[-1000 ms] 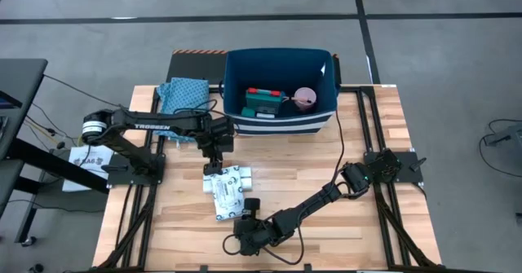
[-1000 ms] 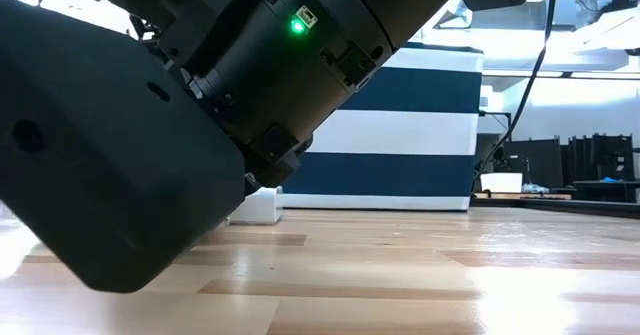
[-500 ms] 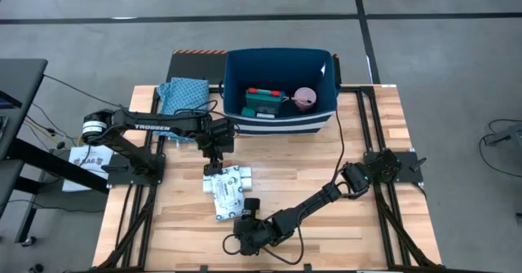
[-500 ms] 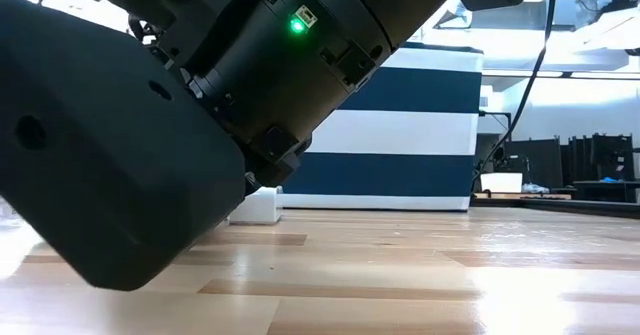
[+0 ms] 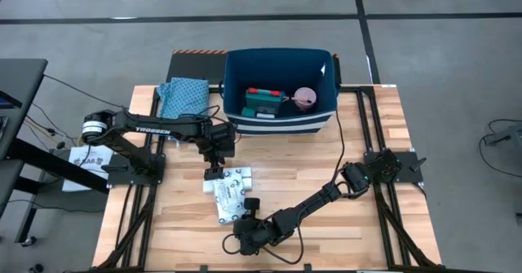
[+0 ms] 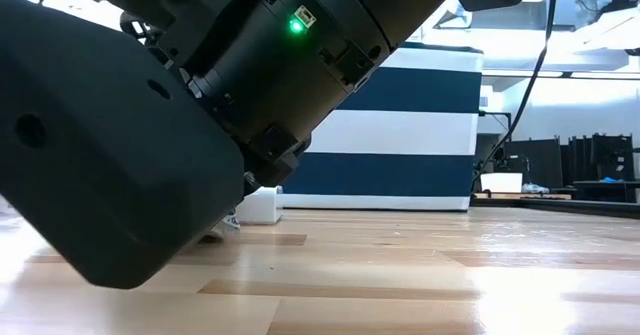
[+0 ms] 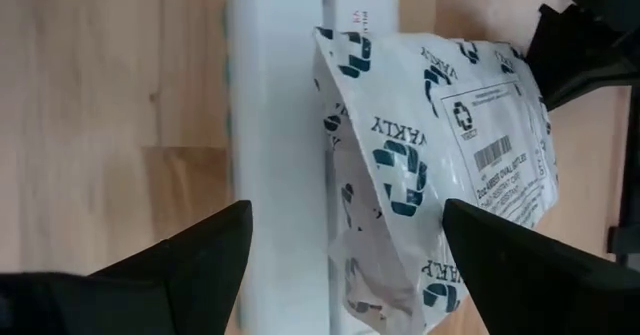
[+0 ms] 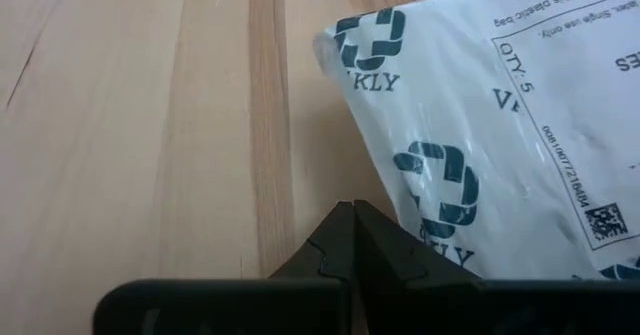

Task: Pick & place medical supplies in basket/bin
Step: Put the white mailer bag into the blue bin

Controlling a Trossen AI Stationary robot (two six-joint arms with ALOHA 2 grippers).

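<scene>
My left tool [image 5: 214, 172] hangs spread wide and empty right over the left end of the white compartment tray [image 5: 222, 183], its two fingers [image 7: 185, 260] straddling that end with bare table [image 5: 285, 163] on one side and a packet on the other. The tray's long axis runs from about 9 to 3 o'clock, tilted slightly, so my open fingers sit across its short width, which I judge to be the right way to close on it. A white packet [image 7: 440, 165] with teal printing lies on top of the tray's near half and hangs off one side.

My right tool [image 5: 247, 210] is clenched shut and empty at the tray's 5 o'clock side, its tip just beside the packet's edge [image 8: 470, 135]. My left tool is the nearer to a grip.

Further off, at 1 o'clock from the tray, stands the navy bin [image 5: 236, 85], with a teal-and-red box [image 5: 263, 102] and a pink roll [image 5: 304, 99] inside. A teal patterned cloth [image 5: 181, 94] lies at the bin's 9 o'clock.
</scene>
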